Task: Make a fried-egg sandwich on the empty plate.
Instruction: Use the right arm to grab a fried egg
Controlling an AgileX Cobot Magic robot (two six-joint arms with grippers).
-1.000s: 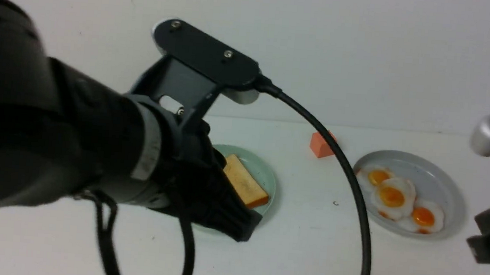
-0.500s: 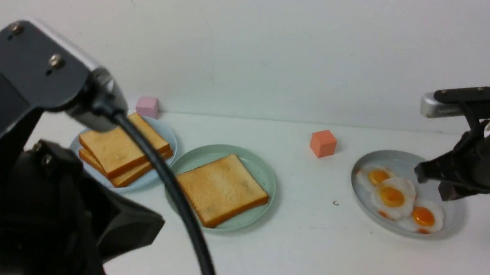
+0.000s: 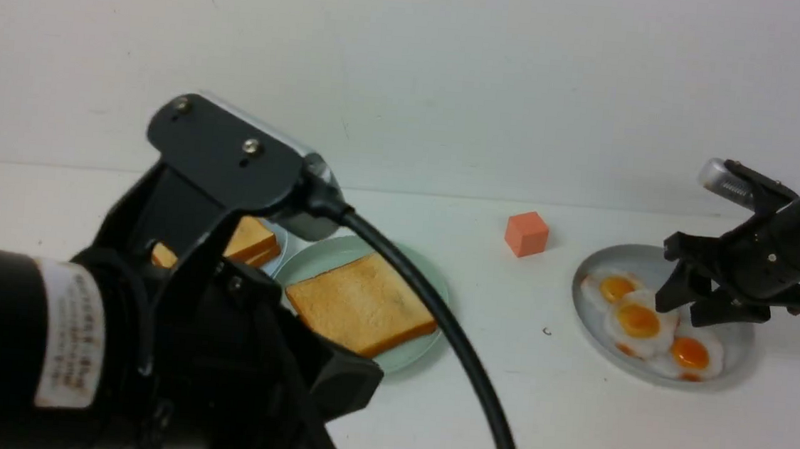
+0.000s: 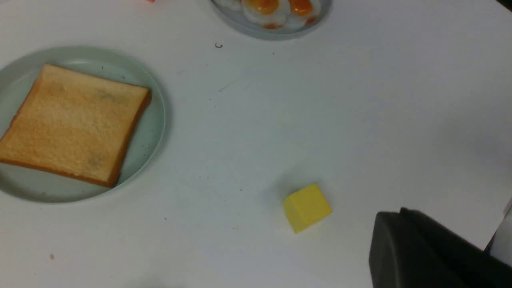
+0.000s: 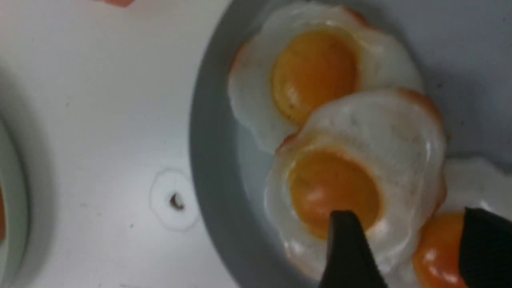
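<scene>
One golden toast slice (image 3: 361, 303) lies on the mint-green plate (image 3: 431, 284), also in the left wrist view as toast (image 4: 76, 124) on the plate (image 4: 158, 116). Three fried eggs overlap on the grey plate (image 3: 734, 293); the middle egg (image 3: 639, 320) lies on top. My right gripper (image 3: 682, 307) hangs open just above them. In the right wrist view its fingertips (image 5: 408, 224) straddle the edge of the middle egg (image 5: 360, 160) and the yolk of the near egg (image 5: 438, 252). My left gripper (image 4: 394, 220) is shut and empty, raised near the front of the table.
More toast slices (image 3: 252, 238) sit on a pale blue plate, mostly hidden behind my left arm. An orange cube (image 3: 526, 234) stands between the two plates at the back. A yellow cube (image 4: 307, 207) rests on the table near my left gripper.
My right gripper has opened and dropped lower over the eggs. My left arm has swung back across the front view and now covers most of the blue plate.
</scene>
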